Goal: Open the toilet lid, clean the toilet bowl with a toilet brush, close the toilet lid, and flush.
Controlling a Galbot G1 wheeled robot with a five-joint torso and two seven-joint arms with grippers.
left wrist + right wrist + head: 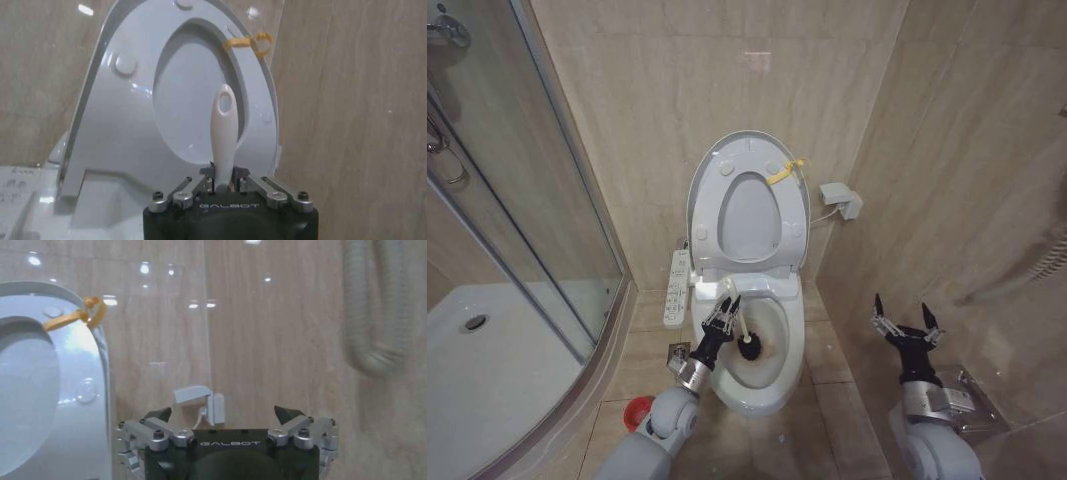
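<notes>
Over the toilet bowl (752, 385) my left gripper (721, 316) pinched the toilet brush (749, 340) to scrub inside, my right gripper (905, 322) idling wide open beside it.

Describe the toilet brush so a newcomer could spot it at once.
Start at the white toilet bowl below the raised toilet lid. The left gripper is shut on the toilet brush, its dark round head against the brown-stained inside. Its thin pale handle marks it out.

Toilet lid (749, 200): white, raised upright against the wall, yellow tag at its top edge. Toilet bowl (762, 375): white, brown-stained inside. Toilet brush (751, 346): dark head apparently touching the bowl's interior.
</notes>
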